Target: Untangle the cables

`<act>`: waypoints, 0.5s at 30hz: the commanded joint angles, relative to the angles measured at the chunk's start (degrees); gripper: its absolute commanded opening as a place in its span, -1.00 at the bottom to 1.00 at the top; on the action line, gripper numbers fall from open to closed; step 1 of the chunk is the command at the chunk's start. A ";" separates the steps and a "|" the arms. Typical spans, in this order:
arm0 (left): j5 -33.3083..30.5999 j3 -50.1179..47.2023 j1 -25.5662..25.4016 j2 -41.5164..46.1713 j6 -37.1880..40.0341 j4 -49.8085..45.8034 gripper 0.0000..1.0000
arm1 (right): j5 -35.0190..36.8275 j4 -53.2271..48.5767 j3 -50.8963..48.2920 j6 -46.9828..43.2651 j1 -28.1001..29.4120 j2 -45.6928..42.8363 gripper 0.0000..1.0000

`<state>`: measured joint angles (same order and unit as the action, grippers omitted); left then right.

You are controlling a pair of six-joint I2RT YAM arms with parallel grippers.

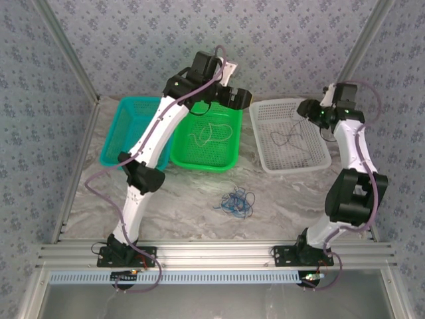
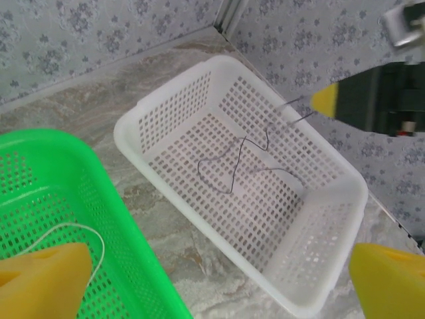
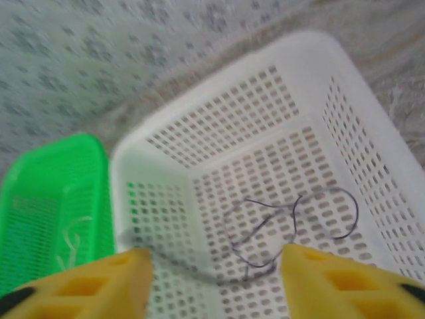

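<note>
Cables lie in three spots: blue tangle on marble table btwn the two arms, whitish cable in green basket, dark cable looped on floor of white basket. Teal basket is left of the green one. L gripper is above the green basket's far right corner, yellow fingers spread wide, holding nothing. R gripper is high over the white basket, fingers apart, released, w/ the dark cable just beyond the gap.
</note>
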<state>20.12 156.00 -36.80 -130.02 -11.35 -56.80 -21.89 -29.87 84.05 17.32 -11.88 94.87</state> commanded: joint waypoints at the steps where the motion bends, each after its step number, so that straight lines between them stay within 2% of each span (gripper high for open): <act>1: 0.04 -7.95 -0.54 7.95 1.60 2.75 0.99 | 2.79 -4.06 0.88 -2.28 1.00 0.76 0.49; 2: -0.23 -13.49 -0.47 11.07 1.45 5.89 0.99 | 3.79 -4.05 0.60 -2.77 1.46 0.51 0.66; 4: -1.21 -26.56 -0.41 17.95 0.77 14.14 0.99 | 5.22 -4.32 0.97 -3.60 2.09 0.33 0.82; 8: -4.53 -53.56 -0.22 32.00 -1.44 31.27 0.99 | 5.40 -6.74 0.72 -3.87 3.41 -1.56 0.82; 12: -6.89 -68.78 -0.09 40.22 -3.12 37.36 0.99 | 5.58 -6.04 -3.82 -5.46 8.68 -7.46 0.77; 15: -7.92 -77.86 -0.02 44.94 -4.88 39.70 0.99 | 5.21 -5.69 -9.96 -6.55 15.16 -13.70 0.69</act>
<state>14.24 83.18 -37.08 -88.66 -14.09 -24.77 -16.45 -34.11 77.80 13.02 -1.80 87.29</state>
